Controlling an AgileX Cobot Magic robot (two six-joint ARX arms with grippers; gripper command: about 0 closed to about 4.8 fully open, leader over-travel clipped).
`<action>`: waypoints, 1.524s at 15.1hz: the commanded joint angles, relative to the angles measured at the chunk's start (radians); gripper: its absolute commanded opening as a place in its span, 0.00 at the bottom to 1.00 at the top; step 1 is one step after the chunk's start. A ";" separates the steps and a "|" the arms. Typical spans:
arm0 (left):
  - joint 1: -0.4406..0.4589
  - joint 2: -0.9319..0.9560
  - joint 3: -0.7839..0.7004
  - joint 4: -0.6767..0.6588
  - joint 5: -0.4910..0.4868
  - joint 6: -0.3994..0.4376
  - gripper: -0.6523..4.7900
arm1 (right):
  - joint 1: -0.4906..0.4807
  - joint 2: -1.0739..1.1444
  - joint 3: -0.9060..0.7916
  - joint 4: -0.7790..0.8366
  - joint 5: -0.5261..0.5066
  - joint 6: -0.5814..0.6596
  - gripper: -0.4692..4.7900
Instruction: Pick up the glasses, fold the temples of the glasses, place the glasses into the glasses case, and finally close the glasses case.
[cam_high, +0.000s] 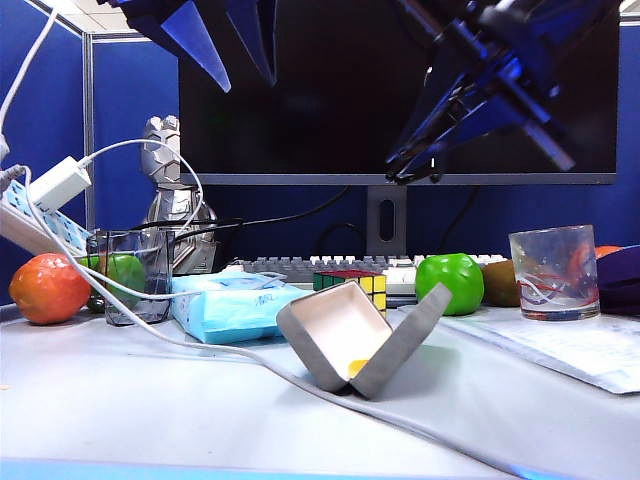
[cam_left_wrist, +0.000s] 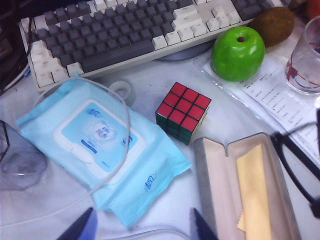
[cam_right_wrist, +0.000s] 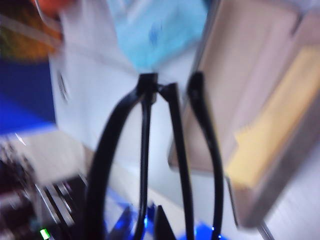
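Observation:
The glasses case (cam_high: 360, 340) lies open on the table with a yellow cloth (cam_high: 357, 367) in its pale lining. High above it at the right, my right gripper (cam_high: 420, 150) is shut on the black glasses (cam_right_wrist: 145, 125). The right wrist view is blurred: the glasses' dark rim and temples (cam_right_wrist: 207, 150) hang over the open glasses case (cam_right_wrist: 250, 100). Whether the temples are folded I cannot tell. My left gripper (cam_high: 240, 60) hangs high at the left, open and empty. Its view (cam_left_wrist: 141, 227) looks down on the glasses case (cam_left_wrist: 215, 180), with the glasses (cam_left_wrist: 300, 155) at the case's right side.
A light-blue tissue pack (cam_high: 235, 305), a Rubik's cube (cam_high: 355, 285) and a green apple (cam_high: 450, 283) sit near the case. A keyboard (cam_left_wrist: 125, 35), a monitor, a kiwi (cam_left_wrist: 272, 25), a printed glass (cam_high: 553, 272), paper, white cables, a dark tumbler (cam_high: 135, 275) and an orange fruit (cam_high: 48, 288) surround them.

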 joint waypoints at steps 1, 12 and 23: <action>0.000 -0.005 0.005 0.007 -0.050 0.011 0.52 | 0.008 -0.005 -0.056 0.124 0.056 0.122 0.08; 0.024 -0.005 0.005 0.005 -0.052 0.030 0.50 | 0.056 0.139 -0.172 0.485 0.135 0.268 0.08; 0.026 -0.005 0.005 0.006 -0.051 0.034 0.50 | 0.061 0.167 -0.300 0.634 0.181 0.265 0.08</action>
